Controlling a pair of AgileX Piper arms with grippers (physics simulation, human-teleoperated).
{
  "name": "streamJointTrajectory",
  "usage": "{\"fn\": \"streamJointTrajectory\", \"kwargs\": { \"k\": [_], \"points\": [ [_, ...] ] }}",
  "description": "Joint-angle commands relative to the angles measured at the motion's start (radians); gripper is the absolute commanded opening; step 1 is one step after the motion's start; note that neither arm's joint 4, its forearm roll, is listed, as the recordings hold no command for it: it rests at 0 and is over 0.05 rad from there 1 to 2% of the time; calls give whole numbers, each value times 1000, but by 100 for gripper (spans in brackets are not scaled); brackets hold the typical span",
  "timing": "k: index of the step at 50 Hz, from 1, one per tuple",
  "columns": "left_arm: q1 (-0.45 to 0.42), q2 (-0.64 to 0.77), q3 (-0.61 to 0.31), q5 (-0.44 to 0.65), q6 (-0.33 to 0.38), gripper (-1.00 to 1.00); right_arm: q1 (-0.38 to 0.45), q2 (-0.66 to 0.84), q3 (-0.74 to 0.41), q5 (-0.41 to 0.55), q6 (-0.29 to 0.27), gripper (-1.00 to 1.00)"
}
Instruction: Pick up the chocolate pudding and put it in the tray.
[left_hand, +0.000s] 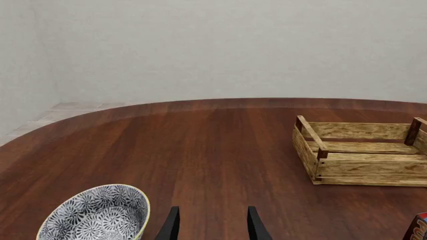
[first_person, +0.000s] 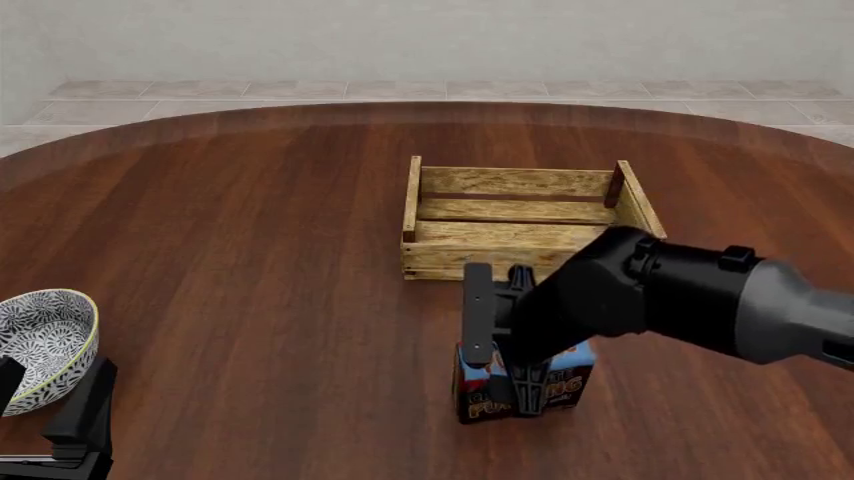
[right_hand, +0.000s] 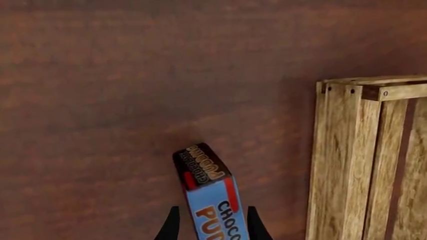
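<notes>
Two dark fingers (right_hand: 172, 225) of the right hand (right_hand: 213, 227) are seen straddling the chocolate pudding (right_hand: 208, 192), one on each long side of the carton. Whether they are pressed against it or a sliver of gap is left cannot be told; in the right wrist view they sit right at its edges. In the front view the same hand (first_person: 518, 385) is shown lowered over the carton (first_person: 567, 375), which stands on the surface (first_person: 267, 250) just in front of the tray (first_person: 441, 258), near it but apart.

The carton appears long and low, and the middle of its length is covered by the fingers. If the grip is loose, or is taken too close to one end, the carton is likely to be tipped over or swung as it is lifted. If it is raised too little, it could be knocked against the tray's front slat, since the tray lies directly in the path ahead. A drop from height could also leave it leaning on a corner post rather than lying inside.

The left hand (left_hand: 212, 225) is parked low at the near left, its fingers spread and nothing held. A patterned bowl (left_hand: 100, 212) is seen just beside it, well apart from the carton, so no trouble is expected there.
</notes>
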Motion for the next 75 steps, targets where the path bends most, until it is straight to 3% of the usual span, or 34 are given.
{"fn": "streamJointTrajectory", "kwargs": {
  "k": [1, 20, 75],
  "points": [
    [0, 0, 0, 0, 0, 100, -5, 2, 13, -10, 9, 100],
    [0, 0, 0, 0, 0, 100, -35, 18, -12, 7, -13, 100],
    [0, 0, 0, 0, 0, 100, -14, 62, 17, -67, 39, 100]
  ]
}}
